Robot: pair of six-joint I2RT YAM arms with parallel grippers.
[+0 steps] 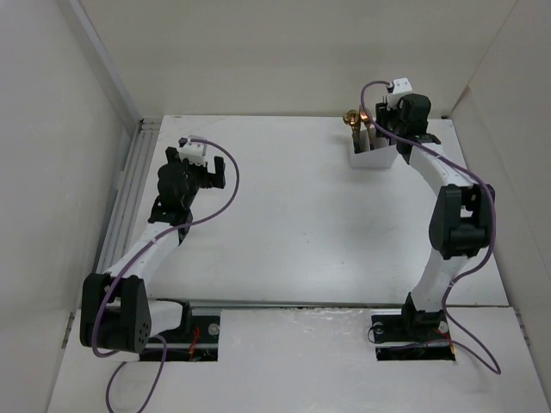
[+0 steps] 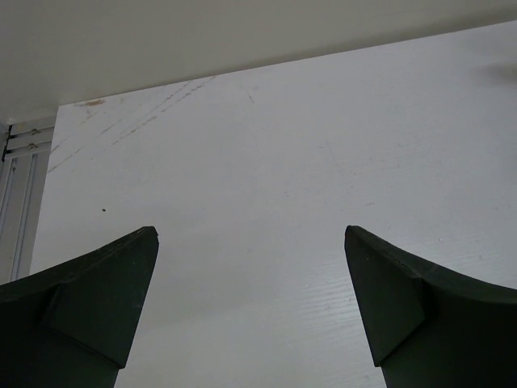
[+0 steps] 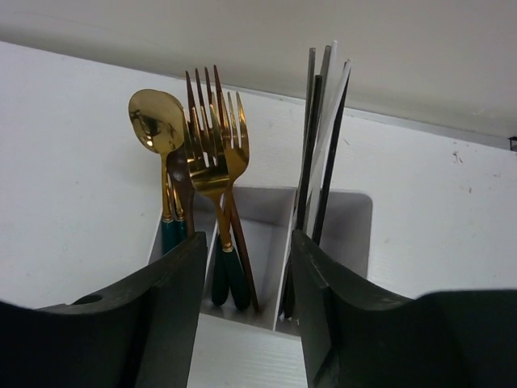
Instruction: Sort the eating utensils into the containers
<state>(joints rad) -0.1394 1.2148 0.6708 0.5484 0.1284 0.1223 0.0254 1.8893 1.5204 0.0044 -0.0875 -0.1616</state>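
- The left gripper [image 2: 250,242] was held wide apart above the table [image 2: 283,145], with nothing gripped.
- The right gripper [image 3: 249,246] was seen parted, gripping nothing, just before the white holder [image 3: 355,222].
- A gold spoon [image 3: 156,121], gold forks [image 3: 216,153] and chopsticks [image 3: 317,137] were stood upright in its separate compartments.

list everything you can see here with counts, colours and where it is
holder: one, white, three compartments, far right of the table
spoon: one clearly seen, gold, green handle, upright in the left compartment
forks: at least two, gold, upright in the middle compartment
chopsticks: several, dark and silver, upright in the right compartment
table: one, white
walls: white, around the table
cables: purple, one along each arm
arms: two, black and white, near edge
left fingers: two, dark, open over bare table
right fingers: two, dark, open, just before the holder
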